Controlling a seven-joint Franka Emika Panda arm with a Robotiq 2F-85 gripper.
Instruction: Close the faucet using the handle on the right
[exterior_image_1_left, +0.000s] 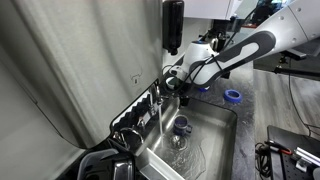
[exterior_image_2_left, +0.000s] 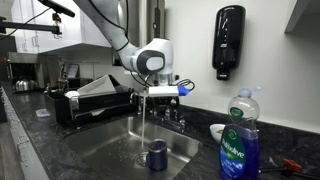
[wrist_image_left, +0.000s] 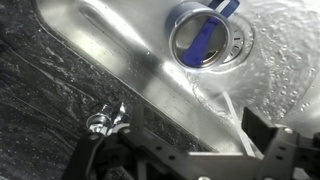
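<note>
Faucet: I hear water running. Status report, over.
Gripper open, over the sink edge, holding nothing. Faucet running, stream landing by the blue mug. Handle untouched, nothing blocking it.

Shared sink (exterior_image_1_left: 215, 140), wrist close overhead.

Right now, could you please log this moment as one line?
water: running | pincer: open, over sink edge | handle: not gripped | cup: in sink

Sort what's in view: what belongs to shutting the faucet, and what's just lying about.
Job: gripper, faucet, handle, running water.
Lying about: blue cup, soap bottle, wall dispenser, dish rack, tape roll.
</note>
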